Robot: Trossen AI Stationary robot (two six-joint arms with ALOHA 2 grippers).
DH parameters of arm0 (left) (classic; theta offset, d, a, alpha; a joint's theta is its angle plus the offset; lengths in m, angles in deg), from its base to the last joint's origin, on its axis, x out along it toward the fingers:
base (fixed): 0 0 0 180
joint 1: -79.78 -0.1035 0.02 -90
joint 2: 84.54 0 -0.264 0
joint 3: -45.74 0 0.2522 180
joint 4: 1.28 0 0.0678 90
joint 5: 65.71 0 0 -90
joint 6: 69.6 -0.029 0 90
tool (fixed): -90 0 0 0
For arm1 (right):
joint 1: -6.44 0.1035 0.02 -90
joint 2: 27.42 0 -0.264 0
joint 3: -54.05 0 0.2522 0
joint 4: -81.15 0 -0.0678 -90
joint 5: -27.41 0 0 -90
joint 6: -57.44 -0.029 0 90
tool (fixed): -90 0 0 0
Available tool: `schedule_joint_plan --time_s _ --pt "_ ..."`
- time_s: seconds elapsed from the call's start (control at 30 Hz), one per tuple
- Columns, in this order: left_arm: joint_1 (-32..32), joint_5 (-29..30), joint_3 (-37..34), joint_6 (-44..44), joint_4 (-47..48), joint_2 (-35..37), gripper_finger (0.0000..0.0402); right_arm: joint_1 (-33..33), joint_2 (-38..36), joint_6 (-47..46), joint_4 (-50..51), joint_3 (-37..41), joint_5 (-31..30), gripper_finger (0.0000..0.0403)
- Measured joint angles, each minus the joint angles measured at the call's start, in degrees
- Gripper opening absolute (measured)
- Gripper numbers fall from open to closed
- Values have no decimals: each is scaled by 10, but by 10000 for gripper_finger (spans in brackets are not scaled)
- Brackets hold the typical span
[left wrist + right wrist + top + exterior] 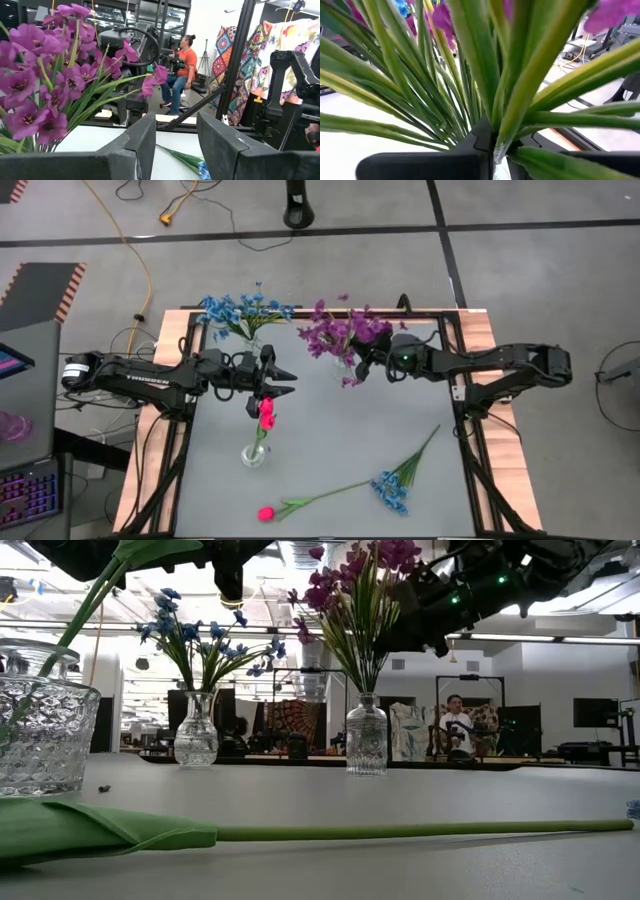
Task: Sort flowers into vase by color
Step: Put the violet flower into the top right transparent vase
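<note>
Right gripper (pixel 366 362) pinches purple flowers (pixel 340 330) at the vase, seating them; left gripper (pixel 287 381) hovers open, empty.

Even overhead light, soft shadows on the desk (pixel 330 430). Low view: ceiling glare washes the background; near green stalk (pixel 400 831) is soft. Right wrist view: leaves (pixel 470 75) against the hand are blurred, background blown out.

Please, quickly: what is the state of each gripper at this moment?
Left gripper: open, holding nothing, above the pink tulip in its vase.
Right gripper: at the purple flowers; grip cannot be told.
</note>
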Motion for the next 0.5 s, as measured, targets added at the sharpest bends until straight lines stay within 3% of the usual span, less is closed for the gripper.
schedule_joint_plan --time_s 0.3,0.5 --pt "0 0 0 0 0 0 129 -2 -1 0 0 0 0 65" --pt "0 0 0 0 0 0 129 -2 -1 -1 0 0 0 114"
